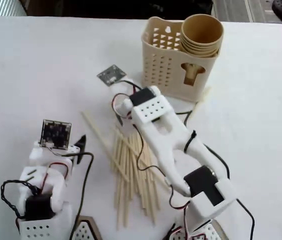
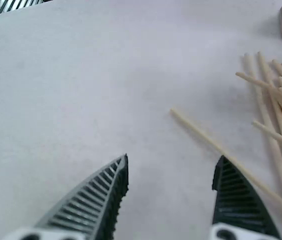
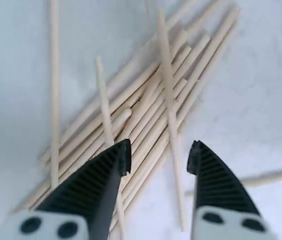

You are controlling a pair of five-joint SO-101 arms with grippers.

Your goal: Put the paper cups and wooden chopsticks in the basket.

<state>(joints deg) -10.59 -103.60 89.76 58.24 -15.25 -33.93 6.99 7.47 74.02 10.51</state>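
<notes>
Pale wood, thin and round: wooden chopsticks [image 1: 127, 172] in a loose heap on the white table [image 1: 41, 60], mostly lengthwise and side by side, a few crossed over the rest. One single chopstick [image 1: 98, 136] lying apart, slanting out from the heap's edge on the left arm's side. Another stray chopstick [image 1: 199, 104] off alone, just beside the basket's foot. Tan paper cups [image 1: 201, 35] nested in one stack, standing upright in one corner of the cream perforated basket [image 1: 166, 70], rims above its wall.

Right gripper [image 3: 158, 157] directly over the heap, ribbed black fingers spread to a moderate gap, pinching nothing. Sticks fanned out beneath and beyond the tips, one of them running through the gap between the fingers without being clamped; contact with the wood not clear. In the high view, right arm stretched from the table's near edge across the heap toward the basket.

Left gripper [image 2: 172, 166] low over bare table, fingers spread wide, holding nothing. Single chopstick angled across just past the tips, one end running on past one finger, the other end out on the open surface. Main heap off to that same side, near but apart from the fingers, with a corner of the basket farther beyond. Basket and cups well away from the left gripper, nearer the right.
</notes>
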